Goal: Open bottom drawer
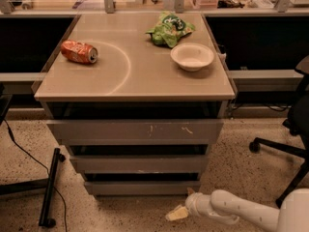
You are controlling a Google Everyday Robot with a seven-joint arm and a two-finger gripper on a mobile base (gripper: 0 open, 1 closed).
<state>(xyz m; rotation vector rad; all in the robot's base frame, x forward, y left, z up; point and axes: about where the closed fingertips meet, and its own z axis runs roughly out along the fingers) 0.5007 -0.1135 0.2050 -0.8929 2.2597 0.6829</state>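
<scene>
The bottom drawer [142, 187] is the narrowest grey front, lowest of three under the tabletop, and it looks closed. Above it sit the mid-width front [140, 164] and the widest front [135, 129] with white scratch marks. My gripper [177, 212] is at the end of the white arm [236, 210], low over the floor, just below and to the right of the bottom drawer's front. It is apart from the drawer.
On the tabletop [120, 76] lie an orange can [79, 51] on its side, a green chip bag [169, 29] and a white bowl [191, 56]. A black office chair base [285, 149] stands at right. A black stand and cable [48, 187] are at left.
</scene>
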